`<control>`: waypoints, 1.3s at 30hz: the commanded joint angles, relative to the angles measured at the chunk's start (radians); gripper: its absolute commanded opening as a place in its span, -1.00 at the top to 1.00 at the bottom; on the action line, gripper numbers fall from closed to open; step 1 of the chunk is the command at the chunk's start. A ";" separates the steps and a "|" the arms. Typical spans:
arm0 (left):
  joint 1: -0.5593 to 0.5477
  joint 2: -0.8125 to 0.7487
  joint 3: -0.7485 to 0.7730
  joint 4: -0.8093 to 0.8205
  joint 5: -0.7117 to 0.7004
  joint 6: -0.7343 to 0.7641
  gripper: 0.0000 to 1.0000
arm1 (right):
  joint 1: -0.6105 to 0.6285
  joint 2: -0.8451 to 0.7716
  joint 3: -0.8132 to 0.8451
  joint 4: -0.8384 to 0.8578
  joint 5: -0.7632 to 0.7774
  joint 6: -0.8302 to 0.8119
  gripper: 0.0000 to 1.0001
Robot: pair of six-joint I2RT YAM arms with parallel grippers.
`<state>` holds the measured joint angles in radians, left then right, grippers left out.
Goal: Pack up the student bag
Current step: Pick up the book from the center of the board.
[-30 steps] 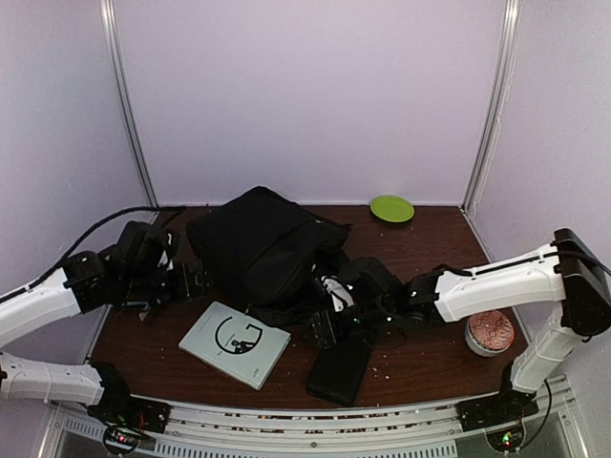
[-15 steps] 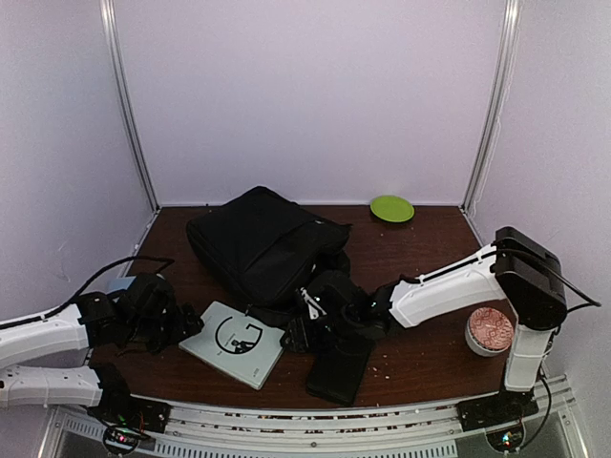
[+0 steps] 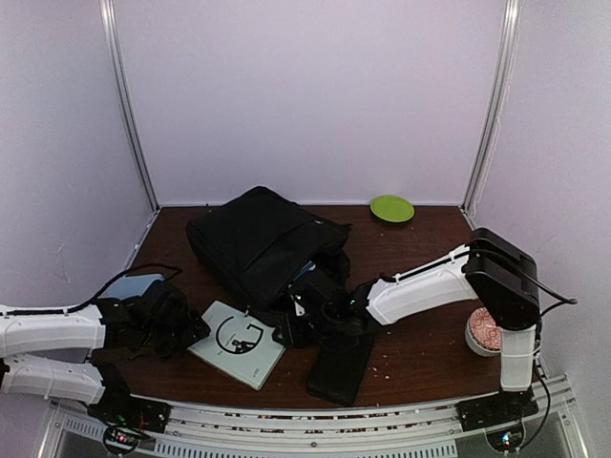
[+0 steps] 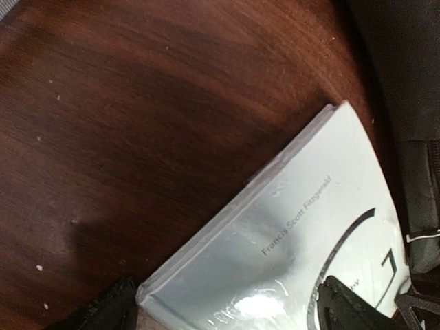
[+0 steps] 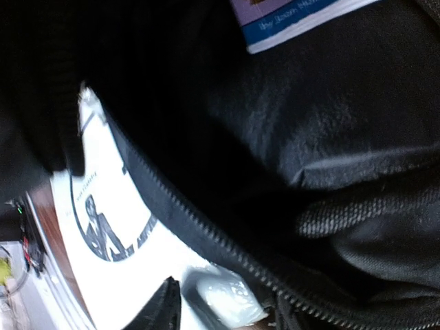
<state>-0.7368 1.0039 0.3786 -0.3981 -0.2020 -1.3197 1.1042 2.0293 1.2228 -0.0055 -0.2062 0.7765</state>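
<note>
The student bag (image 3: pixel 258 243) is large, black and soft, and lies at the table's middle back with its front edge open. A pale grey book with a black circle design (image 3: pixel 236 342) lies in front of it. My left gripper (image 3: pixel 188 329) is open, and its fingers straddle the book's left corner (image 4: pixel 275 247) low over the table. My right gripper (image 3: pixel 294 330) sits at the bag's zipper edge (image 5: pixel 199 230), jaws apart, with the book's other corner (image 5: pixel 220 299) between them. Another book with a blue strip (image 5: pixel 295 17) lies inside the bag.
A slim black case (image 3: pixel 339 367) lies near the front edge, right of the book. A green plate (image 3: pixel 391 208) sits at the back right. A patterned cup (image 3: pixel 492 331) stands at the right. A blue item (image 3: pixel 129 284) shows behind my left arm.
My left arm has swung from beside the bag's left side down toward the front, to the book's left corner. My right gripper has moved left along the bag's front edge.
</note>
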 commanded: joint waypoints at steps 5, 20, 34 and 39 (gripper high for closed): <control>-0.006 0.132 0.022 0.235 0.089 0.093 -0.68 | 0.099 -0.071 -0.093 0.037 -0.067 -0.055 0.30; -0.016 0.227 0.078 0.262 0.177 0.203 -0.53 | 0.124 -0.205 -0.154 -0.057 0.042 -0.045 0.02; -0.201 0.161 0.029 0.149 0.101 0.033 -0.79 | 0.089 -0.091 -0.130 0.038 -0.047 0.154 0.03; -0.237 0.217 -0.008 0.255 0.104 -0.004 -0.65 | 0.093 -0.085 -0.154 0.100 -0.078 0.199 0.16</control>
<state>-0.9531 1.1698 0.4221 -0.2153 -0.1020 -1.2659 1.1934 1.9259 1.0782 0.0399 -0.2481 0.9173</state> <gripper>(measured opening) 0.857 0.442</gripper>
